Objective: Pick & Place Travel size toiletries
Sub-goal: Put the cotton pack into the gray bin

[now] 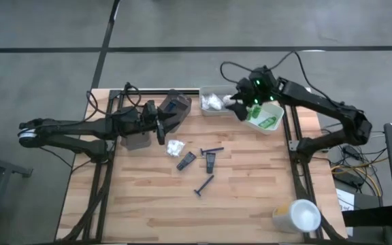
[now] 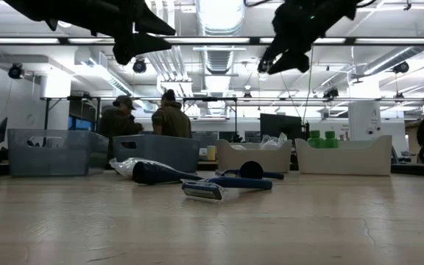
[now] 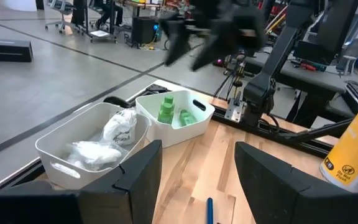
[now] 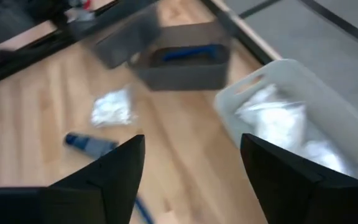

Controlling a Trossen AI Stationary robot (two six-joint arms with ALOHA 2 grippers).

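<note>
Although several toiletries already lie in the far trays, the loose ones sit mid-table between the two arms. At the left, the left gripper (image 1: 160,127) hangs above the table just right of the dark grey trays (image 1: 175,105), its fingers (image 3: 143,177) half open with nothing between them. Just to its near right lies a white packet (image 1: 175,146), then a dark flat tube (image 1: 186,160), a second dark piece (image 1: 210,160) and two slim dark sticks (image 1: 204,184), whose long axes mostly run diagonally from near-left to far-right. The left arm is plainly the nearer to the packet and would need to drop well down and turn steeply downward. Farther right, the right gripper (image 1: 235,103) hovers high between the tray of white packets (image 1: 203,92) and the tray of green bottles (image 1: 263,127), fingers (image 4: 110,171) parted and empty.
</note>
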